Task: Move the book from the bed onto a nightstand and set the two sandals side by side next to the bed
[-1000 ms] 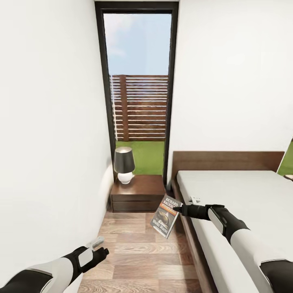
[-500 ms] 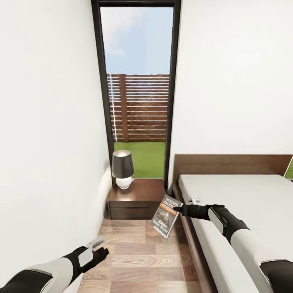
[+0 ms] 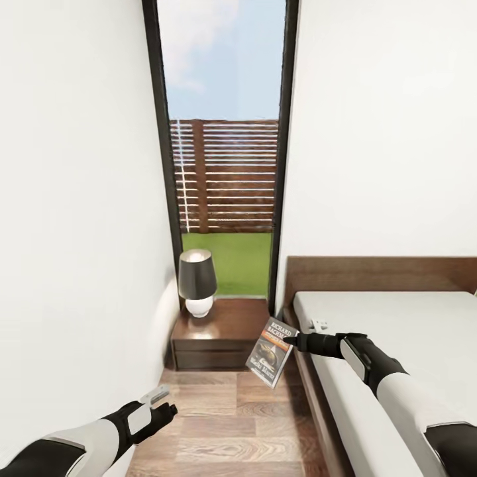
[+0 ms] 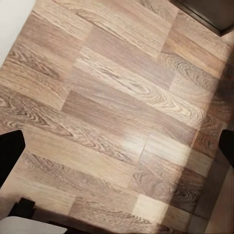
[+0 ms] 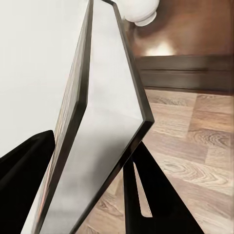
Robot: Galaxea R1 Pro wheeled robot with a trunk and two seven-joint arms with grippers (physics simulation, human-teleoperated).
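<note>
Camera closer to nightstand (image 3: 222, 331); right gripper (image 3: 289, 342) still clamps book (image 3: 269, 352); left gripper (image 3: 159, 401) spread wide.

Dark paperback book (image 3: 270, 352) tilted above floor

Head view looks forward and down a narrow gap between left wall and bed (image 3: 397, 344), toward the far window (image 3: 222, 146) and nightstand (image 3: 222, 334). Left wrist view faces straight down, well above the floor (image 4: 117, 112). Right wrist view sits right against the book (image 5: 97, 122), facing the nightstand (image 5: 195, 39). All views share the floor.
</note>
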